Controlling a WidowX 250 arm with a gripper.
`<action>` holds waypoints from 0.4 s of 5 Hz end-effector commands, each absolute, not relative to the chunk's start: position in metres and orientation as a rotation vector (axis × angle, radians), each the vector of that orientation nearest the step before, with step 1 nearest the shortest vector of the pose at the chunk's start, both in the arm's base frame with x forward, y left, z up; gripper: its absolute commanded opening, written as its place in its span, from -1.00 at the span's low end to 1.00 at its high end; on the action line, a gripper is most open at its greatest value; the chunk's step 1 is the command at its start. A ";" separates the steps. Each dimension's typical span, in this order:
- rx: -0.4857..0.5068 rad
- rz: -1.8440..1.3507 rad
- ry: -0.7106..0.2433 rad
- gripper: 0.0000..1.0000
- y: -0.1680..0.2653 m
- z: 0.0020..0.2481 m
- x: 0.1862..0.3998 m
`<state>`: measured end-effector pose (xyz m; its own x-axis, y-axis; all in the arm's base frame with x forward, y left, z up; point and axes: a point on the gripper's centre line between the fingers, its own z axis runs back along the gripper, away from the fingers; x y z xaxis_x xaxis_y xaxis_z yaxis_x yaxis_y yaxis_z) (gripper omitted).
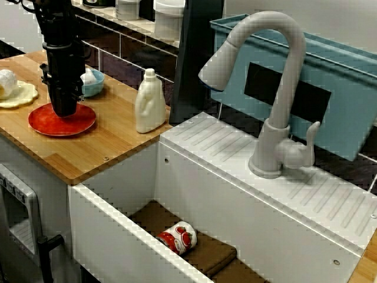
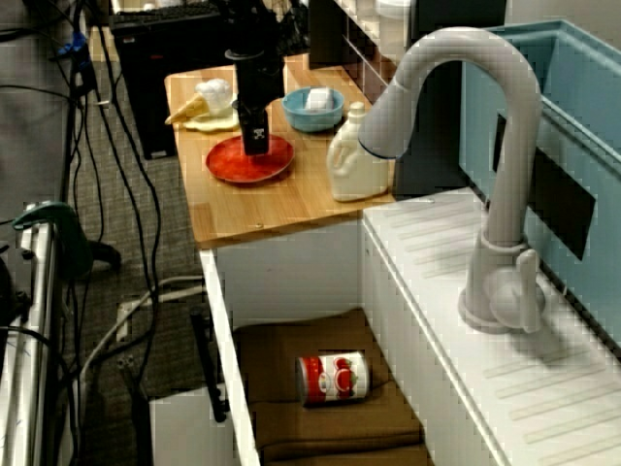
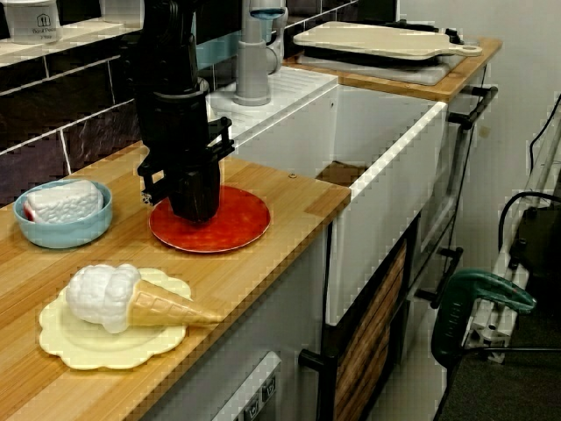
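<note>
My black gripper [image 1: 63, 111] points straight down over a red plate [image 1: 82, 122] on the wooden counter, its tip several centimetres above the plate's surface. The view from the counter's end shows the gripper [image 3: 195, 213] over the plate's [image 3: 238, 224] back half. The high view past the faucet has the gripper [image 2: 254, 148] at the plate's [image 2: 277, 165] middle. No gap shows between the fingers, and nothing is held. Close behind the plate stands a blue bowl [image 3: 66, 226] with a white lump in it.
A toy ice cream cone [image 3: 131, 300] lies on a pale yellow plate [image 3: 79, 346]. A white bottle [image 1: 150, 103] stands by the sink's edge. In the sink, a red-and-white can [image 2: 333, 379] lies on a brown mat. A grey faucet [image 1: 277, 88] rises behind it.
</note>
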<state>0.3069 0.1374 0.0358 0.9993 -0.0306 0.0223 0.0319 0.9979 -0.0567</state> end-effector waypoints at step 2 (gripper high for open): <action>-0.001 -0.041 -0.082 -1.00 0.128 0.044 0.314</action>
